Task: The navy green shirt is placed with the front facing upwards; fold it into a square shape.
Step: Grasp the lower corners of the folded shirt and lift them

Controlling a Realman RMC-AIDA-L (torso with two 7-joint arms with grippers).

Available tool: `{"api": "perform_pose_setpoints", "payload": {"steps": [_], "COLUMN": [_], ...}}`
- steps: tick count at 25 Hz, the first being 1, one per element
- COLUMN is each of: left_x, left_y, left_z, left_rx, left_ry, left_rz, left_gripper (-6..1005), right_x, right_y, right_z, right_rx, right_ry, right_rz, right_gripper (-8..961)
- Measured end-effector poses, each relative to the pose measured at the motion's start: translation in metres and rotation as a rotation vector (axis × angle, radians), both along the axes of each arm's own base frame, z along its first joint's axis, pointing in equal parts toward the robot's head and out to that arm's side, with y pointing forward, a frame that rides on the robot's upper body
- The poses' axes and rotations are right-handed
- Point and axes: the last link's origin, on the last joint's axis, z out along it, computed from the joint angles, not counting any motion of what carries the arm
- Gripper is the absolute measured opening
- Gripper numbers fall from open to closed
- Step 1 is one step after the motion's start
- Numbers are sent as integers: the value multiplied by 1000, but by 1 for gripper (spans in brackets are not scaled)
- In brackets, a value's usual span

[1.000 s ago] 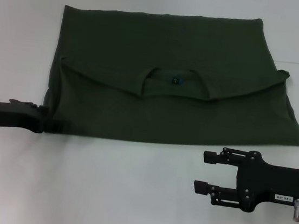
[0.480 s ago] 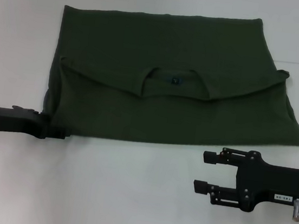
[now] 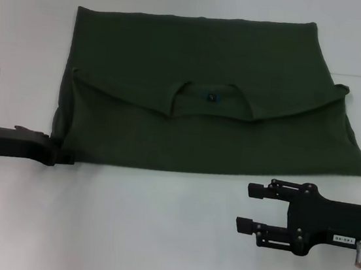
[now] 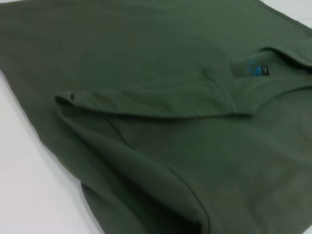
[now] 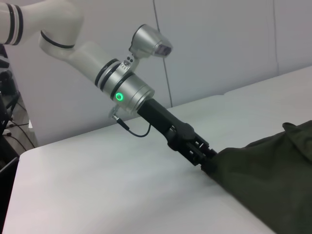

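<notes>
Table (image 3: 155, 237): white | wall (image 5: 219, 44): pale | left end effector (image 3: 66, 157): state unclear | right end effector (image 3: 250, 208): released

The black left gripper (image 3: 66, 156) reaches in from nine o'clock, arm sloping down. The black right gripper (image 3: 248, 208), at four o'clock, hovers with fingers parted.

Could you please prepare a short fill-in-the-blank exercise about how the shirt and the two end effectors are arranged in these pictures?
1. The navy green shirt lies on a ____ table.
2. The left end effector is at the shirt's near ____ corner.
3. The right end effector hangs over bare table with its fingers ____.
4. The collar sits near the ____ of the folded shirt.

Missing words: white; left; open; middle
</notes>
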Motion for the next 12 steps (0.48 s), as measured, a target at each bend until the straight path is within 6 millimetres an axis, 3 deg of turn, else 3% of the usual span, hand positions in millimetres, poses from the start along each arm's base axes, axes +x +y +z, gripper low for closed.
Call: {"api": "perform_pose_setpoints", "payload": {"steps": [2,12], "left_x": [1,3], "left_y": [0,0], "left_z": [0,0], "left_rx": [-11,-18], "left_ry": [4,11], "left_rz": [-7,-39], "left_gripper": [727,332], "right_x": [0,1], "right_y": [0,1], "right_z": [1,3], "right_rx": [2,17], "right_ry": [1,7], "right_rz": [-4,-12], "right_gripper": [746,743]}}
